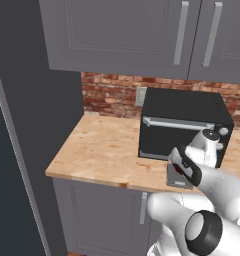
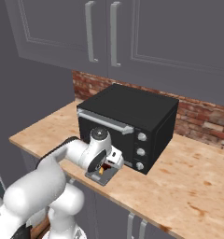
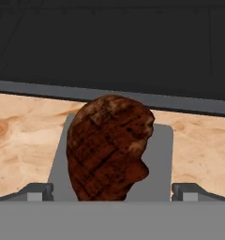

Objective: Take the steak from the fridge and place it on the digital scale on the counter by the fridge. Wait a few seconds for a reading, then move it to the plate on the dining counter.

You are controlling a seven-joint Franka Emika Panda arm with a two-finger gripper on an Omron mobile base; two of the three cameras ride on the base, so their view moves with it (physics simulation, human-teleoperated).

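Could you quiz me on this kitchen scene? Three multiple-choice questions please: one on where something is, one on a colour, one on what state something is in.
1. Where is the steak?
A. On the scale
B. On top of the oven
C. On a blue plate

2. What colour is the oven?
A. White
B. Red
C. Black

3. What state is the oven's door in?
A. Wide open
B. Closed
C. Taken off

Answers:
1. A: in the hand view the steak lies over the flat grey scale on the counter, in front of the oven.
2. C: its body and door are black in both base views, with a silver handle.
3. B: the door stands flush with the front, handle at the top.

The gripper is right over the scale, its fingers apart on either side of the steak.
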